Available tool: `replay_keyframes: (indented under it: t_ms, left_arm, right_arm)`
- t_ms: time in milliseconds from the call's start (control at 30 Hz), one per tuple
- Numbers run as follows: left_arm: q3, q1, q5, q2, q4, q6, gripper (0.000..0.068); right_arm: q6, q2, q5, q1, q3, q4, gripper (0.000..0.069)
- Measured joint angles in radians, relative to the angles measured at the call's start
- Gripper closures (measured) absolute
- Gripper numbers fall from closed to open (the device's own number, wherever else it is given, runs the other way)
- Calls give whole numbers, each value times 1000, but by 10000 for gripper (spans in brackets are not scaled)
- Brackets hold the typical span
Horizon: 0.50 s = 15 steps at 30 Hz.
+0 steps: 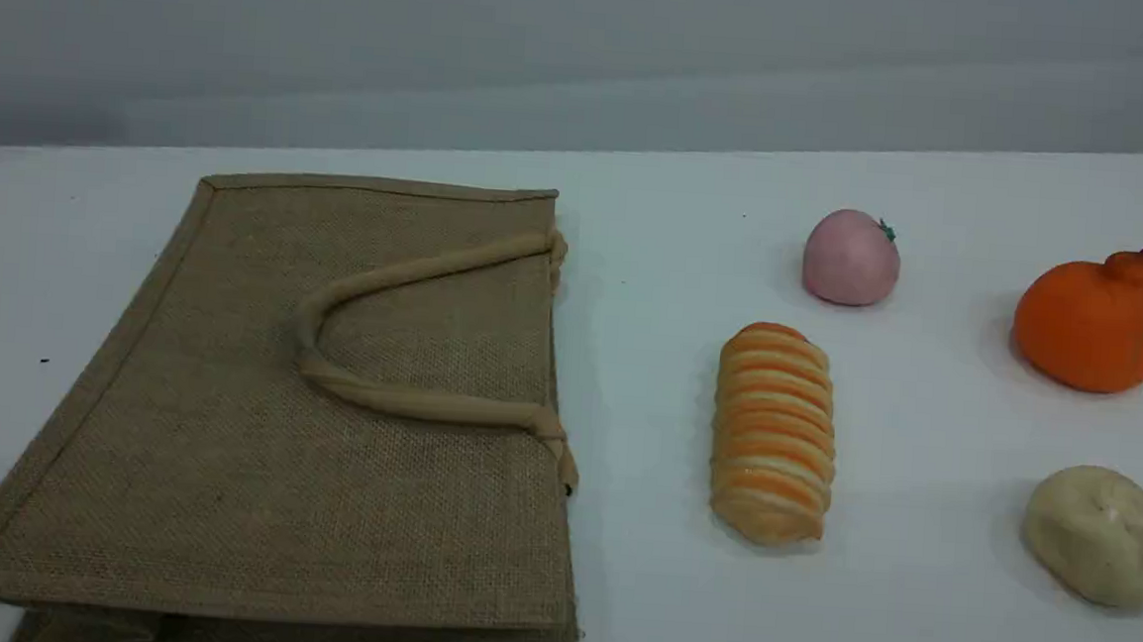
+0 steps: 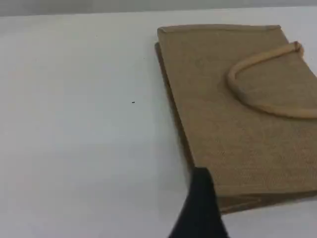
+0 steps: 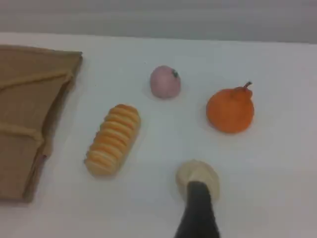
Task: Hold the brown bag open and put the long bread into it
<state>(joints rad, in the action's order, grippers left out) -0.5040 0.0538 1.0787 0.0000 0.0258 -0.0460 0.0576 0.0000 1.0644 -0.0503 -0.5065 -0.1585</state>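
The brown bag (image 1: 226,459) lies flat on the left of the white table, its mouth edge toward the right. One beige handle (image 1: 427,404) is folded back onto its top face. The long bread (image 1: 773,438), golden with orange and cream ridges, lies on the table just right of the bag, apart from it. Neither arm shows in the scene view. In the left wrist view one dark fingertip (image 2: 200,203) hovers above the bag's (image 2: 233,139) near left corner. The right wrist view shows one dark fingertip (image 3: 198,208) to the right of the bread (image 3: 113,139). Neither gripper holds anything.
A pink ball (image 1: 850,258) sits behind the bread. An orange pear-shaped fruit (image 1: 1093,318) stands at the far right. A pale beige lump (image 1: 1102,535) lies at the front right, directly beyond the right fingertip. A grey wall runs behind the table's far edge.
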Motion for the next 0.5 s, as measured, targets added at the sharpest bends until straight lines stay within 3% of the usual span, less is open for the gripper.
replay_keyframes:
  t_ms: [233,500]
  left_arm:
    - [-14,0,-15,0,-1,0,179]
    - [-124,1,-156,171,118,20,195]
  right_arm:
    - [2,0,-29,0,-1,-77,214]
    - [77,144,-175,0,-9,-295,214]
